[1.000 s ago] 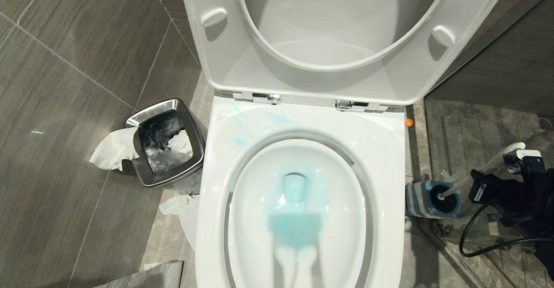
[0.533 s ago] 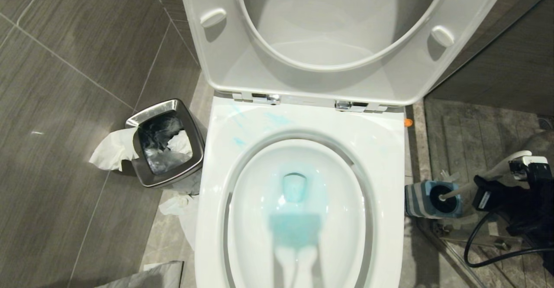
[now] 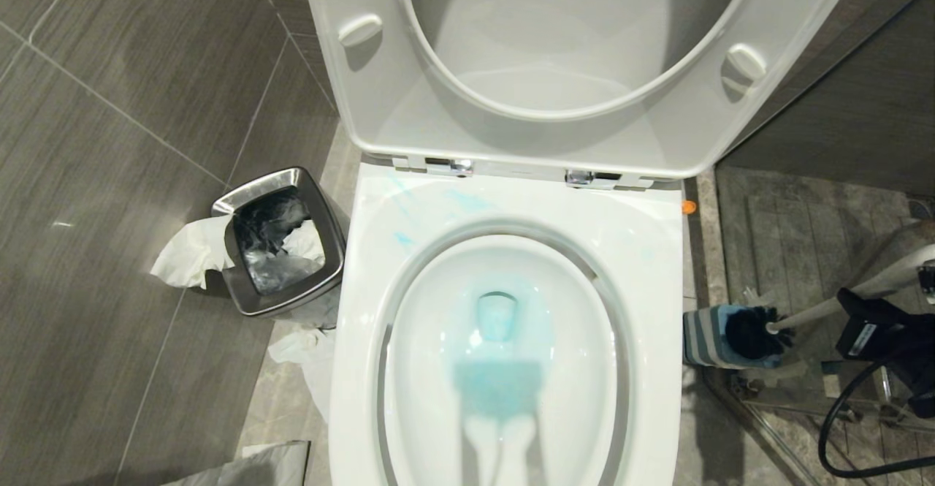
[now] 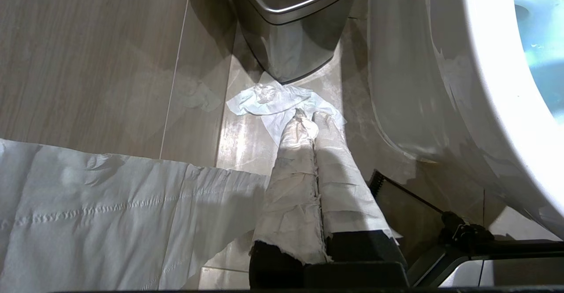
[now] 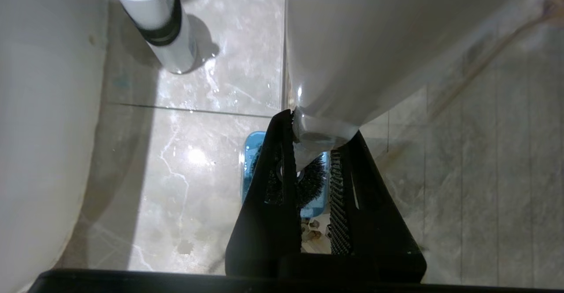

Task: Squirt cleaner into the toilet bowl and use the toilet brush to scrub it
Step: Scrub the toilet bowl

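Note:
The toilet bowl (image 3: pixel 584 340) stands open in the middle of the head view, seat and lid raised. Cleaner (image 3: pixel 497 325) tints its water teal, and thin teal smears mark the rim's back left. To the right of the toilet, my right gripper (image 3: pixel 851 309) is shut on the white handle of the toilet brush (image 3: pixel 807 312). The black bristle head (image 3: pixel 756 329) hangs just above the blue-and-grey striped holder (image 3: pixel 703 338). The right wrist view shows my right gripper (image 5: pixel 320 130) clamping the handle (image 5: pixel 352 64), with the bristles (image 5: pixel 310 180) over the blue holder (image 5: pixel 250 165). My left gripper (image 4: pixel 310 116), fingers wrapped in white, is shut and empty above the floor left of the toilet.
A square steel bin (image 3: pixel 281 241) with crumpled tissue stands left of the toilet. More tissue (image 4: pixel 282 101) and a paper sheet (image 4: pixel 110 209) lie on the floor there. A white cylinder with a black band (image 5: pixel 165 28) stands on the floor right of the toilet. A black cable (image 3: pixel 833 427) loops below the right arm.
My right gripper has moved right and up with the handle. The bristle head, sunk in the holder a second ago, now shows above its rim. The left arm stayed put.

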